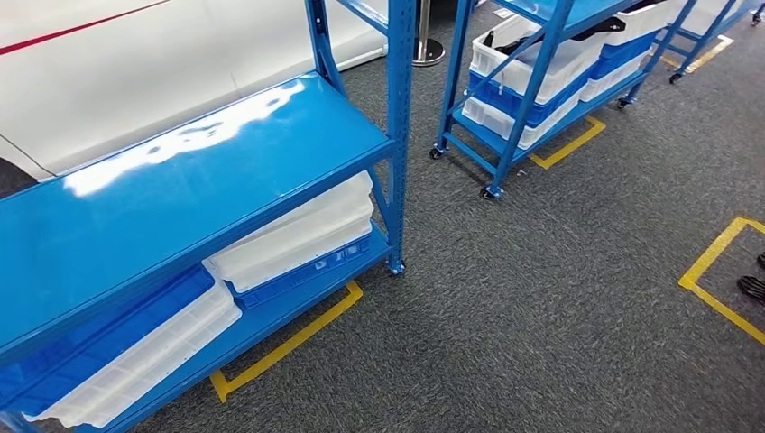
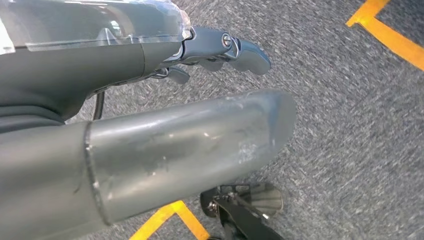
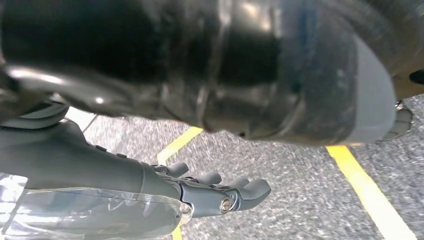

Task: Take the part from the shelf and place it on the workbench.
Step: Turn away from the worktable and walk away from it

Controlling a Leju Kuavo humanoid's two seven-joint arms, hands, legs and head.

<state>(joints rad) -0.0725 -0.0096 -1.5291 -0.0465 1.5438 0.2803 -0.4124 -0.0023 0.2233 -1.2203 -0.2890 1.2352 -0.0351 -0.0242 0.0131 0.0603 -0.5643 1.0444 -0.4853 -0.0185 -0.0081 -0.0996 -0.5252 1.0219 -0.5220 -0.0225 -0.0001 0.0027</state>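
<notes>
In the left wrist view my left hand hangs over grey carpet, its fingers stretched out and holding nothing, the thick grey thumb lying apart from them. The right wrist view has my right hand low over the carpet too, fingers straight and empty. A blue shelf rack stands at the left of the head view, its glossy upper board bare. On a second blue wheeled rack farther off, white bins hold something dark; what it is I cannot tell.
White trays and blue trays lie stacked on the near rack's lower board. Yellow tape marks frame the rack's footing, with more tape at the right. A dark shoe shows at the right edge. Grey carpet spreads between the racks.
</notes>
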